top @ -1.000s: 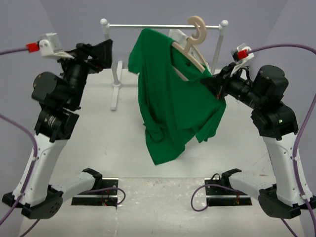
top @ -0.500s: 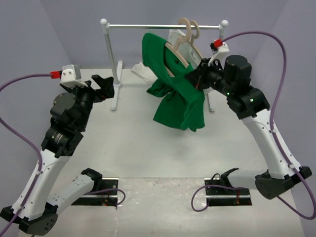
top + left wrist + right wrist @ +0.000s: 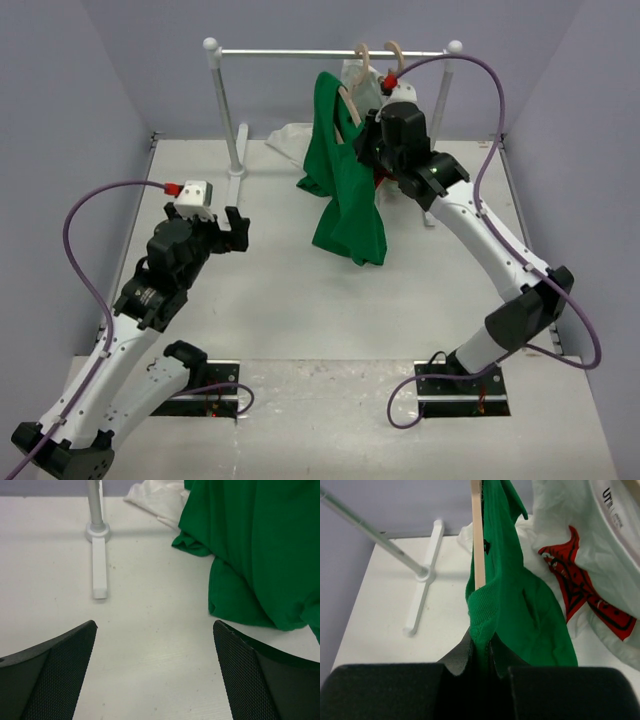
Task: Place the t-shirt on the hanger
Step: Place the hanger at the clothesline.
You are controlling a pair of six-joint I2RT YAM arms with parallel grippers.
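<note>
Nearest, over the left side of the worktop [image 3: 300, 310], the left gripper [image 3: 154, 626] hovered with its jaws spread wide, holding nothing. Toward the far edge, the right gripper [image 3: 481, 645] was pinched tight on a fold of the green t-shirt [image 3: 345, 190] and the wooden hanger [image 3: 477, 540] inside it, up by the rail [image 3: 300, 52] and just beside a white shirt [image 3: 580, 555]. The green shirt looked bunched to one side, so if the hook were poorly seated on release, the hanger could tip and shed it.

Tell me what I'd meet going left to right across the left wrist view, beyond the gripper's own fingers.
clothes rack's post and foot → crumpled white garment → green t-shirt
</note>
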